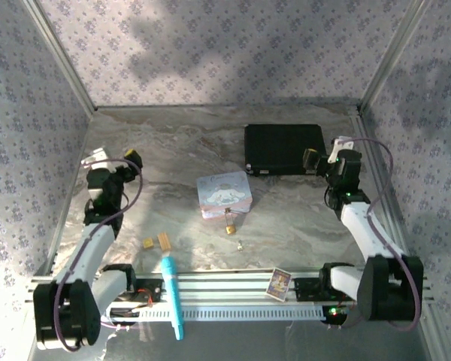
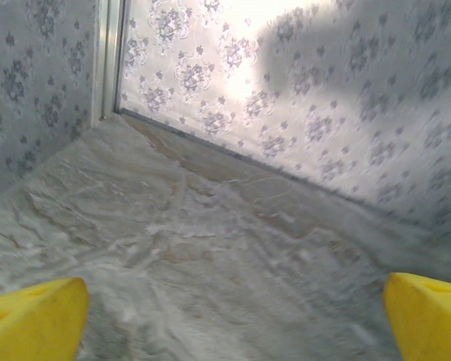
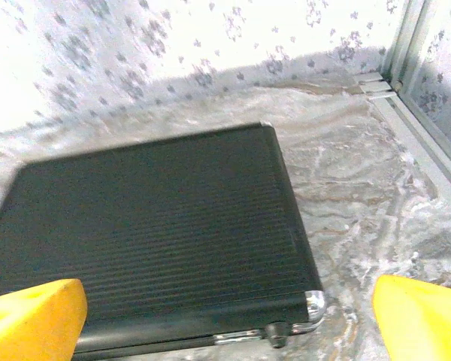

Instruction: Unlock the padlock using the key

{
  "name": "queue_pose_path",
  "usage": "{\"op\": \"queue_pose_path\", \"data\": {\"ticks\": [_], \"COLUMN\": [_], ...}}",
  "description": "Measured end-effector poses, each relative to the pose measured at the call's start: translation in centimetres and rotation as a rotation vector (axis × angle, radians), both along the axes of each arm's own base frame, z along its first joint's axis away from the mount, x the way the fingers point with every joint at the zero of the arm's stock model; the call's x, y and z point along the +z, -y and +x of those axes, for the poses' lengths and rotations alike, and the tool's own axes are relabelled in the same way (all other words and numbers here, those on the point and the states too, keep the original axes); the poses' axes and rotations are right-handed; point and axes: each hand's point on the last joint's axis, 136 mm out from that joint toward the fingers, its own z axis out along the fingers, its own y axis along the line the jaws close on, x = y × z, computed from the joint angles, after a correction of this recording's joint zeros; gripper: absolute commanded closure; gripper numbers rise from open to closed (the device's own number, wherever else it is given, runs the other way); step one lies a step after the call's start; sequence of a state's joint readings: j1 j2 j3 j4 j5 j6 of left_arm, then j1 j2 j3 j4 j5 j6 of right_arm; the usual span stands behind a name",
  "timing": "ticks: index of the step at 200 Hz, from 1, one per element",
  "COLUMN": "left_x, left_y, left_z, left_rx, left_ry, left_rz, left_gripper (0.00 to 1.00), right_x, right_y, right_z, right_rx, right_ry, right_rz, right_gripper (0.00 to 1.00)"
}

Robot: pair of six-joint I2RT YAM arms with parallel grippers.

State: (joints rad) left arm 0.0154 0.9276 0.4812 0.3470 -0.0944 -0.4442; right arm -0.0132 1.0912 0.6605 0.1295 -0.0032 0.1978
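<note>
My left hand stood released at the left side of the counter, jaws wide apart and holding nothing. In the left wrist view its yellow fingertips sat at the two lower corners, with bare marbled surface between them and the patterned wall beyond. My right hand was likewise released — jaws spread, nothing between them — and was positioned at the right end of the black case, near the back right of the counter. In the right wrist view the ribbed lid of the case lay below and ahead of that hand, with a silvery fitting at its near right corner. The padlock lay on the counter near the centre, just in front of the pastel tin; I could not tell whether the two touched. The key lay a little nearer to the arm bases and slightly to the right of the padlock, apart from it. Both items were well apart from either hand. Two tan blocks lay side by side to the left of the padlock and key. A teal pen rested across the rail at the near edge, and a small card leaned on the same rail further right — neither was in contact with a hand.
</note>
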Motion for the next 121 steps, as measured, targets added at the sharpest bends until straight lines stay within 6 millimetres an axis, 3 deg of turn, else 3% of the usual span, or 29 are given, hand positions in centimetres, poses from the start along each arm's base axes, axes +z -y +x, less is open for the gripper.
{"op": "queue_pose_path", "data": {"ticks": [22, 50, 66, 94, 121], "left_x": [-0.3, -3.8, -6.0, -7.8, -8.9], "left_y": [1.3, 4.3, 7.8, 14.7, 18.5], "left_z": [-1.2, -2.8, -4.4, -7.7, -10.6], "left_rx": [-0.045, -0.119, -0.203, -0.386, -0.477], "left_ry": [-0.036, -0.207, -0.334, -0.500, -0.586], "left_rz": [-0.174, -0.332, -0.361, -0.327, -0.278], "left_gripper": [0.00, 0.00, 0.00, 0.00, 0.00], "right_x": [0.2, -1.9, -3.1, -5.9, -8.6], "right_y": [-1.2, -5.3, -8.3, -13.9, -18.0], "right_z": [-1.6, -4.3, -6.2, -10.5, -14.9], "right_rx": [0.044, 0.170, 0.253, 0.399, 0.491], "right_ry": [-0.089, -0.243, -0.321, -0.456, -0.561], "right_rz": [0.136, 0.261, 0.293, 0.275, 0.212], "right_gripper": [0.01, 0.01, 0.05, 0.10, 0.17]}}
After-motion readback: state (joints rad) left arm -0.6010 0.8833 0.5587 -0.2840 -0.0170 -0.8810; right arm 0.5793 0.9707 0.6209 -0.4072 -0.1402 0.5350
